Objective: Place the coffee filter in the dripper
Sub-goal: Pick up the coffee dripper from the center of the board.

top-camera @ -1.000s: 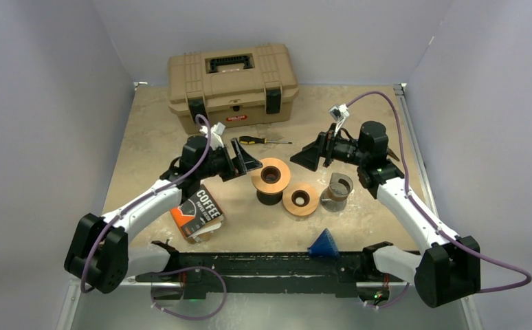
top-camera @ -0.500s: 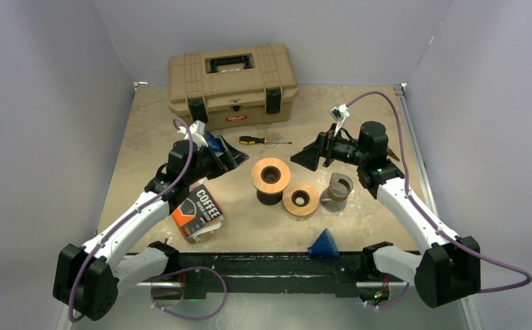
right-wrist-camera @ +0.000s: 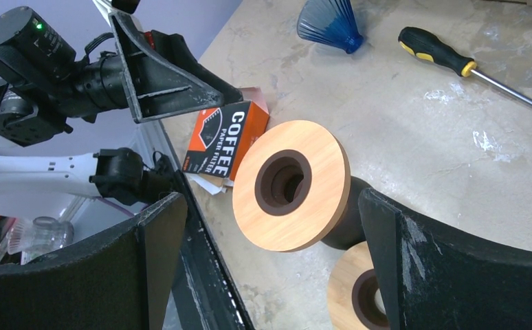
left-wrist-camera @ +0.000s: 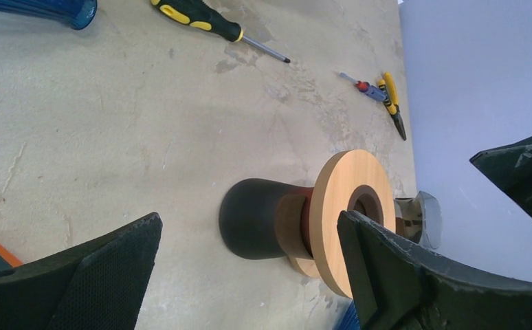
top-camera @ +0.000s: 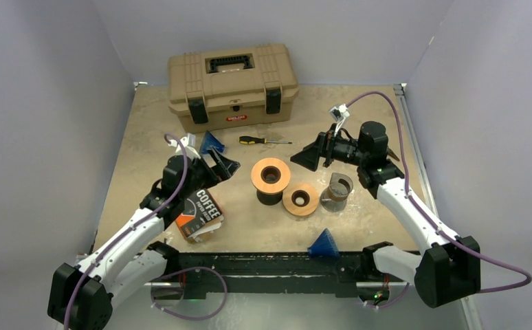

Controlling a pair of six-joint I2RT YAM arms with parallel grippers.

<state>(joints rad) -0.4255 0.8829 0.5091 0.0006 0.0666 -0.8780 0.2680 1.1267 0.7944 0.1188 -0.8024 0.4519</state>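
Left of centre, the left gripper hangs wide and empty over the bench; the filter box lies just below it in frame, a blue cone just above. The wood-ringed dripper stands at centre, apart from the box. Right of it the right gripper gapes wide, holding nothing

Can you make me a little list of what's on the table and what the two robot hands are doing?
left gripper: open, holding nothing
right gripper: open, holding nothing
coffee filter box: on the table by the left arm
far blue cone: in front of the toolbox
near blue cone: at the front edge
wooden stand: mid-table, black base
wooden ring: just beside it
screwdriver: lying before the toolbox
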